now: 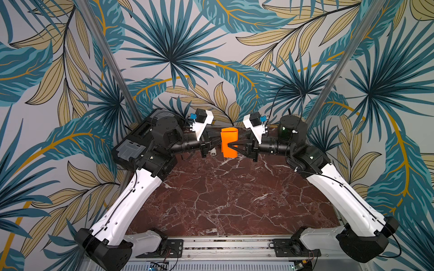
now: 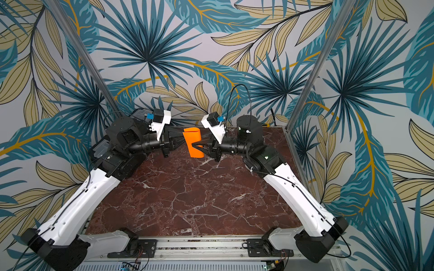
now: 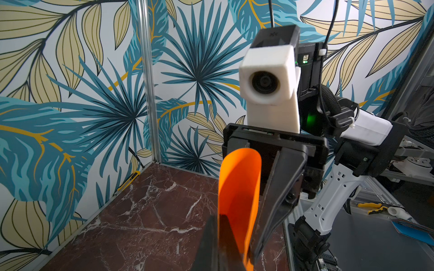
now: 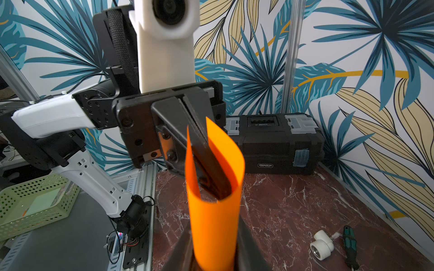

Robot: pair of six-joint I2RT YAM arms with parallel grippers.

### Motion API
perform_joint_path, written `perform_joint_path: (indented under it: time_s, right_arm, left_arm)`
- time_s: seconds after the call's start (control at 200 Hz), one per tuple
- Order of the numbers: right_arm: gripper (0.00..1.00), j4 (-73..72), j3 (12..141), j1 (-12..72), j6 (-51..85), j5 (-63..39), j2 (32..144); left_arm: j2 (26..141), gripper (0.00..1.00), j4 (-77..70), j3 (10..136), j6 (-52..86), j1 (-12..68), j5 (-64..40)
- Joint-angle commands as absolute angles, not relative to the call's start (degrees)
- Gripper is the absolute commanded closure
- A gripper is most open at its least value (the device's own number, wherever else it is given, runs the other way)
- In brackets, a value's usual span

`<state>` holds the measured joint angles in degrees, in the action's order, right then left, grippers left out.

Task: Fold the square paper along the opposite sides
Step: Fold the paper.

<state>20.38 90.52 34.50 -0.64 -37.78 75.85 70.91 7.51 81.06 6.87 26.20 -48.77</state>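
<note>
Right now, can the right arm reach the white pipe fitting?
Probably not: the right gripper is closed around the square paper, and the paper and left gripper stand between it and the white pipe fitting.

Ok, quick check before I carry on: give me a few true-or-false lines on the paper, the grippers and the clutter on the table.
1. The square paper is held up between the left gripper and the right gripper. True.
2. The paper is pressed flat with a sharp crease. False: it bends in an open, rounded loop.
3. The left gripper stands open. False: it is shut on an edge of the paper.
4. A black toolbox stands against the wall. True.
5. The white pipe fitting sits on top of the toolbox. False: it lies on the table beside a green-handled screwdriver.
</note>
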Motion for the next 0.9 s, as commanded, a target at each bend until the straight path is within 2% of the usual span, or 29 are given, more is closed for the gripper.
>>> perform_joint_path:
  time_s: [0.0,0.891]
  right_arm:
    - [0.72,18.94,89.86,34.85,-0.35,-38.16,74.67]
    - [0.7,16.34,88.62,34.87,1.19,-39.86,74.35]
  left_arm:
    - [70.19,1.0,6.4,81.64,6.68,25.95,-48.76]
    - [70.14,1.0,6.73,81.65,6.33,25.93,-48.45]
